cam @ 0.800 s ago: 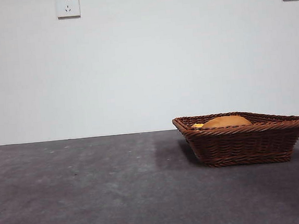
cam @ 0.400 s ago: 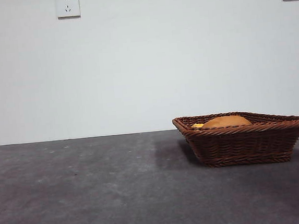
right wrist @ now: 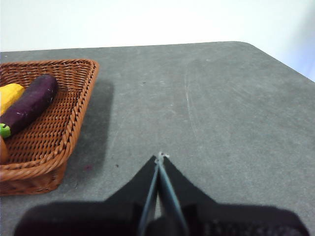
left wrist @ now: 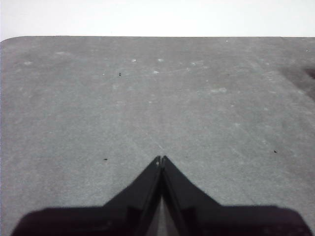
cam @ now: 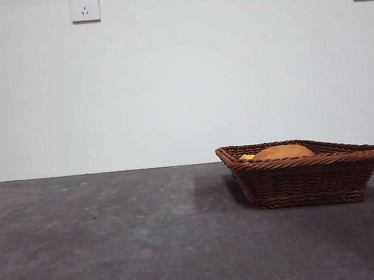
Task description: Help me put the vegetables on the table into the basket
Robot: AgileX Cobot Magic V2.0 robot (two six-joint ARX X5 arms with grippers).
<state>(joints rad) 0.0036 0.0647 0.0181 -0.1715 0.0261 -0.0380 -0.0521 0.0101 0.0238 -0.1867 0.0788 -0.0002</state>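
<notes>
The brown wicker basket (cam: 306, 172) stands on the dark grey table (cam: 117, 238) at the right. A tan-brown potato (cam: 282, 152) and a bit of a yellow-orange vegetable (cam: 246, 156) show above its rim. In the right wrist view the basket (right wrist: 64, 123) holds a dark purple eggplant (right wrist: 30, 103) with a green stem end, the yellow vegetable (right wrist: 9, 95) beside it, and an edge of the potato (right wrist: 3, 150). My right gripper (right wrist: 160, 156) is shut and empty over bare table beside the basket. My left gripper (left wrist: 161, 158) is shut, empty, over bare table.
A white wall with two sockets (cam: 84, 7) rises behind the table. The table's far edge and rounded corner (right wrist: 246, 45) show in the right wrist view. Neither arm appears in the front view.
</notes>
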